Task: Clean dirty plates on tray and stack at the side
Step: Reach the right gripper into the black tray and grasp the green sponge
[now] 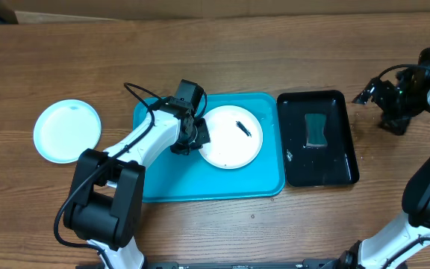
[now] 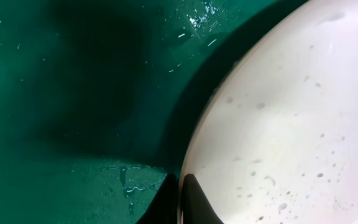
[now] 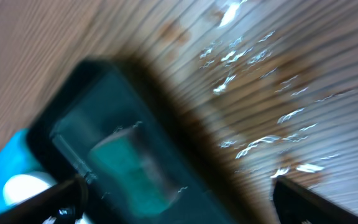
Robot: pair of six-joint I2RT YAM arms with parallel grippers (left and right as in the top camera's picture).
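Even overhead light keeps our top view sharp; deep shadow pools on the tray (image 2: pixel 73 93) up close. Our right-wrist view smears with motion blur, glare streaking the bench (image 3: pixel 278 93).

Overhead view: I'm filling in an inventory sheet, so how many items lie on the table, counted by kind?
Plates: 2, a pale plate and a white plate
Trays: 2, the turquoise tray and a black tray
Sponges: 1, the green sponge
Total: 5
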